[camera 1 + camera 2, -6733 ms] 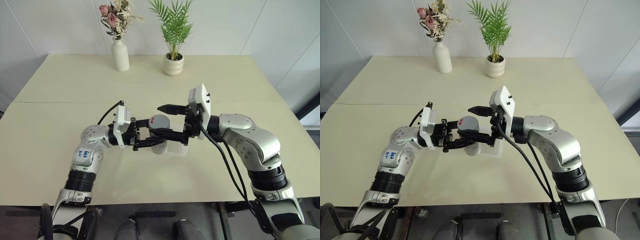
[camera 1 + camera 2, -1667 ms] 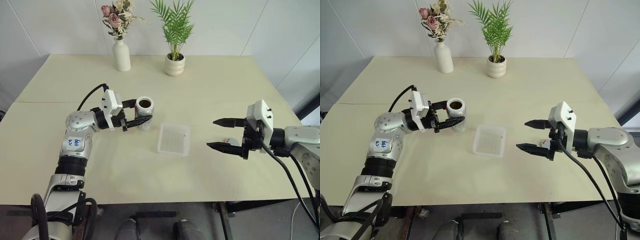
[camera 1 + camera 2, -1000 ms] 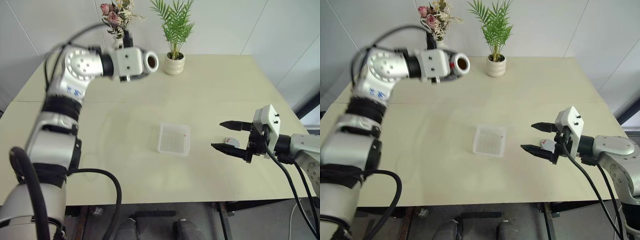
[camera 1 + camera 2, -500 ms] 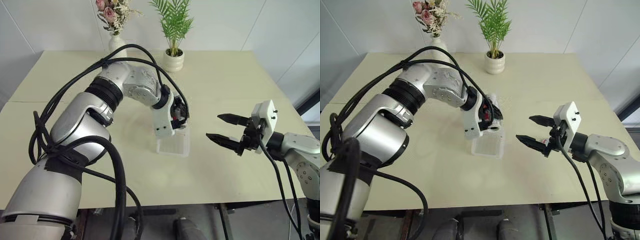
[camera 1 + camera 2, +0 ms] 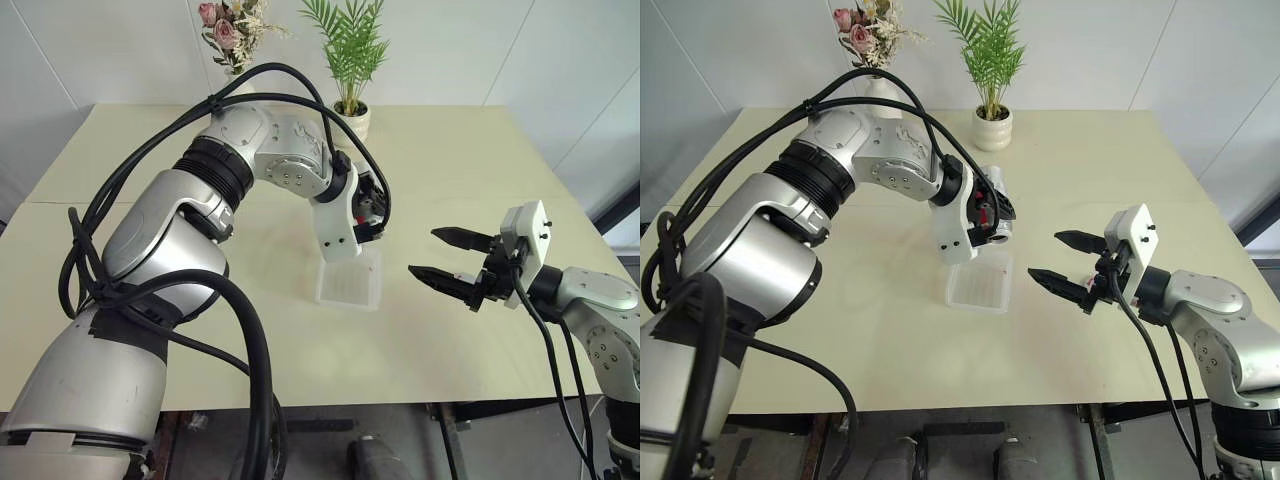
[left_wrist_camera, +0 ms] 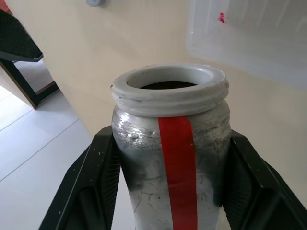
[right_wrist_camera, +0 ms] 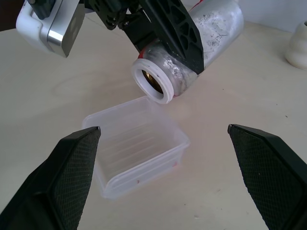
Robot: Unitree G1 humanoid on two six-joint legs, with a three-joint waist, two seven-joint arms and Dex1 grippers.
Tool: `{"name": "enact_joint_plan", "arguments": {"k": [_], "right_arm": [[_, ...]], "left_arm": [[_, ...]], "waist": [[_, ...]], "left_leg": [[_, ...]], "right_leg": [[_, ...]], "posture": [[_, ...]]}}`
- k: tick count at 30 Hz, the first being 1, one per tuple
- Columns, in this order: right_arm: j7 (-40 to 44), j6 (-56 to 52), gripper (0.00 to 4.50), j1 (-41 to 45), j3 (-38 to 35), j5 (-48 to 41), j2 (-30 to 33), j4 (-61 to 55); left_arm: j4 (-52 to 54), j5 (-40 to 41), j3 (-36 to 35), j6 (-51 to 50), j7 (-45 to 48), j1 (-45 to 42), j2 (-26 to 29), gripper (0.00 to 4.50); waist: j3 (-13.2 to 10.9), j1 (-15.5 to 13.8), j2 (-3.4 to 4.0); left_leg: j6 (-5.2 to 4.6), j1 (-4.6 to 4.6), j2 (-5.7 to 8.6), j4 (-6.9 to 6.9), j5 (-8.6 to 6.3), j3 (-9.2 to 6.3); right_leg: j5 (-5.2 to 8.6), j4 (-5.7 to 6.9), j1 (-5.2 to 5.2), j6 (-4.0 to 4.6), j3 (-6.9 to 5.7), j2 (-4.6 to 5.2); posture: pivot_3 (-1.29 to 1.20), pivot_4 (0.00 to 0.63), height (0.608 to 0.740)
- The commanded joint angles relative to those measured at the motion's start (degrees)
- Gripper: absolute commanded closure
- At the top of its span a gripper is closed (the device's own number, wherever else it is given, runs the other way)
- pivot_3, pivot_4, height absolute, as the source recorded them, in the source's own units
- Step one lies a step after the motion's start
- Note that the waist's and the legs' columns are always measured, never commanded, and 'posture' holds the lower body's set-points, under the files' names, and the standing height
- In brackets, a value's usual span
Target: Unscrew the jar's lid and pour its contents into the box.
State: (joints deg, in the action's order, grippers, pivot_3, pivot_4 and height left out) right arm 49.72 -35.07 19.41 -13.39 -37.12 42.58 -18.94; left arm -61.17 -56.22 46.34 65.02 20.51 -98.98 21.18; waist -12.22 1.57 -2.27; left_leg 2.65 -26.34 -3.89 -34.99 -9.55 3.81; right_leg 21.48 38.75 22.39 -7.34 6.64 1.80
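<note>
My left gripper is shut on the jar, a silver-grey jar with a red stripe and no lid on it. The jar hangs tilted, its open white mouth pointing down over the far edge of the box. Something brown shows inside the mouth. The box is a shallow clear tray lying on the table. My right gripper hovers to the right of the box, open, with nothing between its fingers. The lid is hidden behind that gripper.
At the table's far edge a white plant pot holds a green plant, and pink flowers rise from a vase behind my left arm. My left arm reaches across the table's middle from the left.
Earlier my left arm swung the jar down from high at the back left to just above the box and tipped its mouth downward. The right gripper stayed put, open.
</note>
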Motion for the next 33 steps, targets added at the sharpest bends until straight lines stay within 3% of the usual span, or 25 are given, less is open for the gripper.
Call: {"name": "enact_joint_plan", "arguments": {"k": [1, 7, 18, 23, 27, 33], "right_arm": [[0.63, 0.52, 0.02, 1.09, -1.01, -0.84, 1.10, -0.57], [-0.08, 0.16, 0.02, 0.48, -0.74, -1.17, 0.24, -1.49], [-1.49, 0.35, 0.02, 0.53, 0.03, -1.00, -1.27, -1.30], [-2.22, 0.16, 0.02, 0.65, -0.01, -1.07, -1.35, -1.27], [-2.47, 0.06, 0.02, 0.58, 0.03, -1.20, -1.32, -1.33], [-2.64, -0.31, 0.02, -0.51, -0.38, -1.75, -1.27, -2.08]], "left_arm": [[2.18, -1.55, 0.56, -1.98, -2.12, -0.13, -1.33, 2.07], [2.58, -8.34, 3.94, -6.63, -10.21, -2.10, -2.29, 2.07], [1.66, -22.21, 12.58, -13.75, -33.75, -4.93, -2.66, 2.07], [1.20, -20.32, 11.95, -12.98, -36.01, -3.43, -2.33, 2.07], [-0.84, -11.99, 7.05, -5.78, -32.74, -1.53, 0.54, 2.07], [-4.38, -2.65, -0.68, -3.87, -29.84, 0.46, 6.63, 2.07]], "waist": [[0.00, -0.01, 0.00], [0.00, 0.05, 0.00], [0.00, 0.01, 0.00], [0.00, -0.01, 0.00], [0.00, 0.12, 0.00], [0.00, 0.06, 0.00]], "left_leg": [[-0.03, 0.00, 0.01, -0.06, -0.02, 0.00], [-0.10, 0.01, 0.02, -0.17, -0.03, -0.05], [-0.06, 0.03, 0.02, -0.19, 0.00, -0.04], [-0.05, 0.03, 0.02, -0.18, 0.00, -0.04], [-0.02, 0.06, 0.02, -0.18, 0.02, -0.02], [-0.02, 0.14, 0.02, -0.19, 0.07, 0.00]], "right_leg": [[-0.01, 0.01, -0.03, -0.02, 0.01, 0.00], [-0.03, 0.16, -0.03, -0.06, 0.02, 0.00], [-0.03, 0.25, 0.00, -0.06, 0.05, 0.00], [-0.03, 0.32, 0.02, -0.06, 0.05, 0.00], [-0.03, 0.36, 0.02, -0.06, 0.05, 0.00], [-0.02, 0.64, 0.09, -0.04, 0.06, 0.00]], "posture": [[0.00, 0.150, 0.740], [0.00, 0.150, 0.740], [0.00, 0.150, 0.740], [0.00, 0.150, 0.740], [0.00, 0.150, 0.740], [0.00, 0.150, 0.740]]}}
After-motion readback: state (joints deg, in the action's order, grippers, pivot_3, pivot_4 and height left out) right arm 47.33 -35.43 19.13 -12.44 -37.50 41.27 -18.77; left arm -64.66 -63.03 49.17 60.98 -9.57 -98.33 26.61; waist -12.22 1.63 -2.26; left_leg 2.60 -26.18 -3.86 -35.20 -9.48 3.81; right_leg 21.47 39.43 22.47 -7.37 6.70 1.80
